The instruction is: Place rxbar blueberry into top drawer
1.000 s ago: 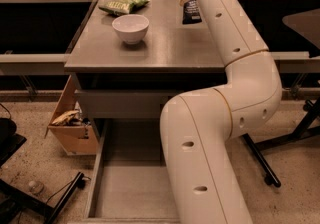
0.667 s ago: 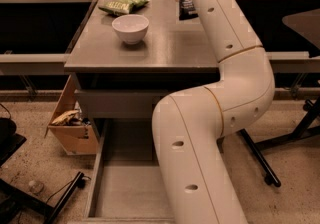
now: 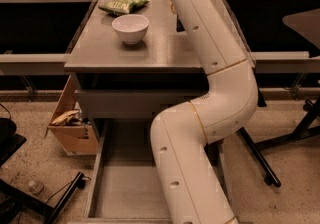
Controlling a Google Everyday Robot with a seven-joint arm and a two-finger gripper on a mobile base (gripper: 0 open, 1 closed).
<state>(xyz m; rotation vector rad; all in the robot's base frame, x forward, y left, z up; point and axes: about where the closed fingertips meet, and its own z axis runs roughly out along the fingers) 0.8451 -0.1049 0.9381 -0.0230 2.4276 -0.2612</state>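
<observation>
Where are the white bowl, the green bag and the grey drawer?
White round bowl (image 3: pixel 131 35), camera view, its outer side.
Green crinkled snack bag (image 3: pixel 124 4), camera view, its middle.
Grey open drawer tray (image 3: pixel 127 188), camera view, bare floor.
Gripper: unseen beyond white arm (image 3: pixel 220 83).
</observation>
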